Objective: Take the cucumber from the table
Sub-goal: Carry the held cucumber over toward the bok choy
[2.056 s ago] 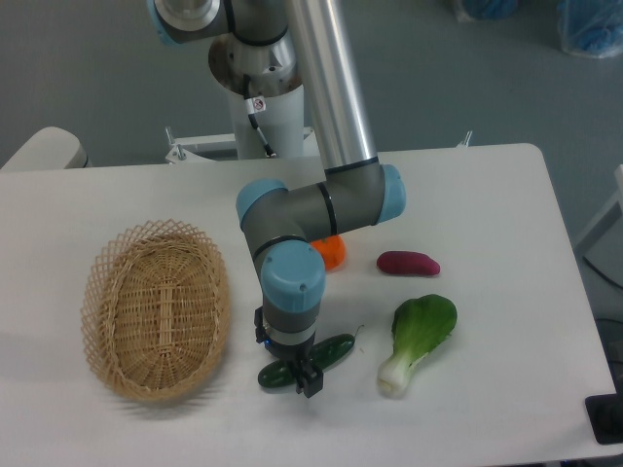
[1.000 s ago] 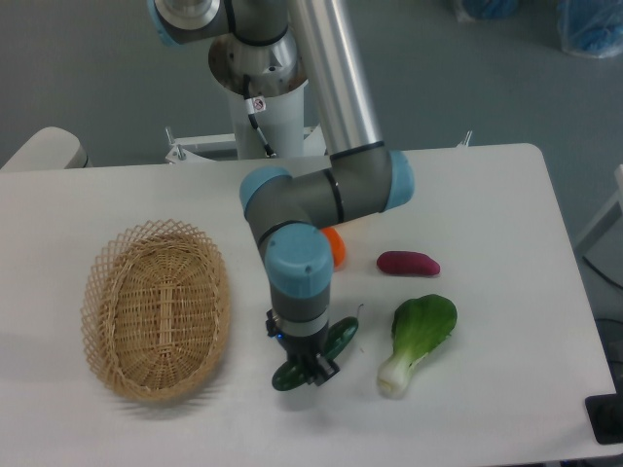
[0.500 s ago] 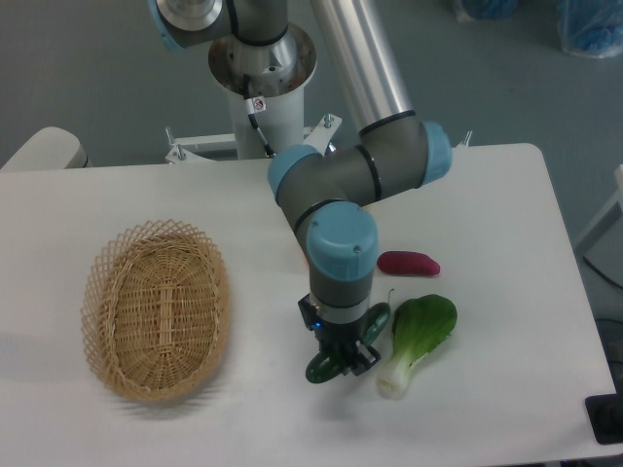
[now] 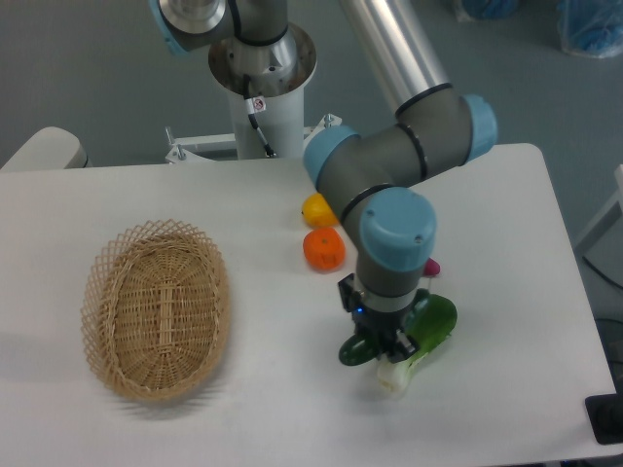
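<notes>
You see bare table (image 4: 292, 409) toward basket (image 4: 156, 309) | gripper (image 4: 387, 345) clamps cucumber (image 4: 354, 351), slanting over bok choy (image 4: 428, 326).

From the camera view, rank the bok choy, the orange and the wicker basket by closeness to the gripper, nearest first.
1. bok choy, right beside the gripper.
2. orange, behind it, toward the arm's base.
3. wicker basket, far across the table's other side.

floor (image 4: 88, 68): grey, smooth | blue objects (image 4: 589, 24): top right corner | light: even
</notes>
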